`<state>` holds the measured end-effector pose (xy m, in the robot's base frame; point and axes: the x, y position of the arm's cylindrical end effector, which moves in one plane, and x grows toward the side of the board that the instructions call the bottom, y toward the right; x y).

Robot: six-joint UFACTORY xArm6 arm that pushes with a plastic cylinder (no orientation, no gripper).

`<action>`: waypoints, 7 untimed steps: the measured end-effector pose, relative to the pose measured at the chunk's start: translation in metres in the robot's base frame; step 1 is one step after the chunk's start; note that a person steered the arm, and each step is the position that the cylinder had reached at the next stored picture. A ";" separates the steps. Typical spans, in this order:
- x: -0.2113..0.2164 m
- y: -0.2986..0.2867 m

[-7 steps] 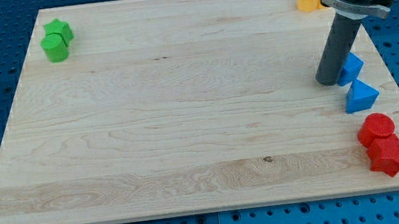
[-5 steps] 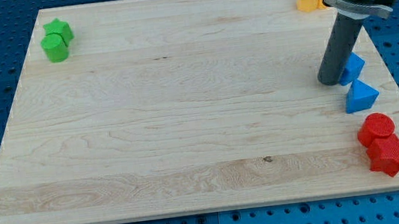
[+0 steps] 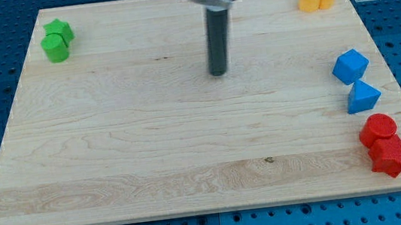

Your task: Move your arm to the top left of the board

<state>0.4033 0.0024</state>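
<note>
My tip point(image 3: 218, 73) rests on bare tabletop point(image 3: 151, 148) near the board's middle, grasping nothing, touching no block. The top-left corner, holding the green cylinder point(image 3: 55, 48) and green star point(image 3: 60, 28), lies well apart toward the view's left.

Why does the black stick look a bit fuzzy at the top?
In the camera view, the rod's upper part is smeared by motion blur; my tip is sharper, the green blocks are crisp, and the lighting is even, with no glare.
</note>
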 end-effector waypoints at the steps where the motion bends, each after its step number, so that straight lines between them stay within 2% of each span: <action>1: 0.000 -0.066; 5: -0.002 -0.282; 6: -0.024 -0.307; 7: -0.114 -0.307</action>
<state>0.2897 -0.3045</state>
